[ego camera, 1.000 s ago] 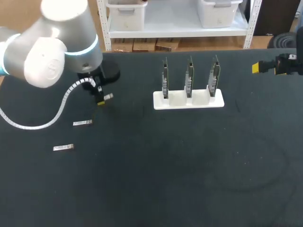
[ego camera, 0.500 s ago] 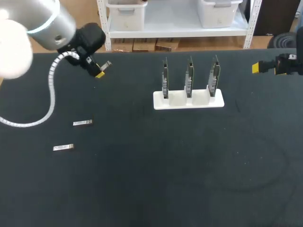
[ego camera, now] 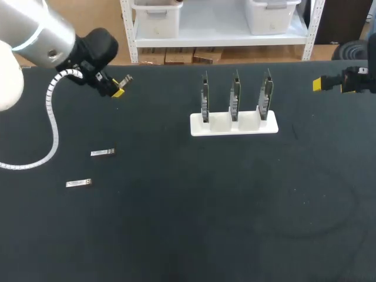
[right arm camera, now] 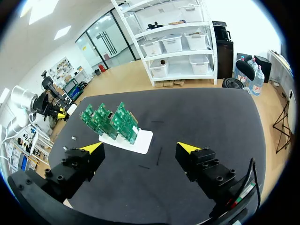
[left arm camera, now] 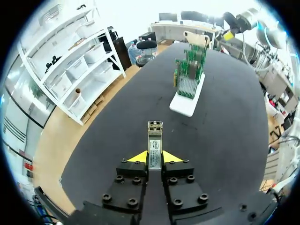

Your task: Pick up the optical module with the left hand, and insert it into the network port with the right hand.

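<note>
Silver metal optical module (left arm camera: 155, 143) — likely light, stiff, slick | left jaws clamp its tail | right jaws gape empty — take free end.

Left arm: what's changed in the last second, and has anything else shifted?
The left gripper, shut on an optical module, has carried it up and slightly left in the head view, away from where it was picked. The two loose modules, the card stand and the open right gripper have stayed put.

The rear of the optical module (left arm camera: 154, 139) is hidden in the grip of the left hand (left arm camera: 154, 158).
</note>
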You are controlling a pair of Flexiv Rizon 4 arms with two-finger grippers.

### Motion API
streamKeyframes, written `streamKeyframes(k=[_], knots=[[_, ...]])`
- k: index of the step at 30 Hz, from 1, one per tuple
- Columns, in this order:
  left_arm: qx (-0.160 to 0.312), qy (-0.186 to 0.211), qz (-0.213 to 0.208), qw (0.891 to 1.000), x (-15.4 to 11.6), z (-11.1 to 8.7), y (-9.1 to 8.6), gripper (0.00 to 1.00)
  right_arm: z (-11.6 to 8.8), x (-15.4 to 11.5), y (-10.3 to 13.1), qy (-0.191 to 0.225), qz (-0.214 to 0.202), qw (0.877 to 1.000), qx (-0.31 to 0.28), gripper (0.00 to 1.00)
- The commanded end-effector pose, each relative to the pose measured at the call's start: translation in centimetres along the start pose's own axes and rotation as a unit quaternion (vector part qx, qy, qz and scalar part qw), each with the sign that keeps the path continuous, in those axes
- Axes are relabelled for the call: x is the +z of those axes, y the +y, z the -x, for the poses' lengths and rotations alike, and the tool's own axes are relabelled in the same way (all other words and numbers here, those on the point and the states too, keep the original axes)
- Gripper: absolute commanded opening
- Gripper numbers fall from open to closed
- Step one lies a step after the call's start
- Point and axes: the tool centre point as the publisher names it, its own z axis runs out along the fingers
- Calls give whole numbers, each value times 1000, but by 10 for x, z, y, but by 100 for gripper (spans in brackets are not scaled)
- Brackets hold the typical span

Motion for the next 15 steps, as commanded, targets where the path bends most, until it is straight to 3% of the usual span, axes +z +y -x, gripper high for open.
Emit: streamKeyframes(k=[1,9,15], knots=[[-5,-63,-36,997,-9,15,-7,0,0,0,0,0,0,1000,0,100],[20,-159,-92,983,-18,65,-30,0,0,0,0,0,0,1000,0,100],[-4,-217,-138,966,-13,89,-37,0,0,0,0,0,0,1000,0,100]])
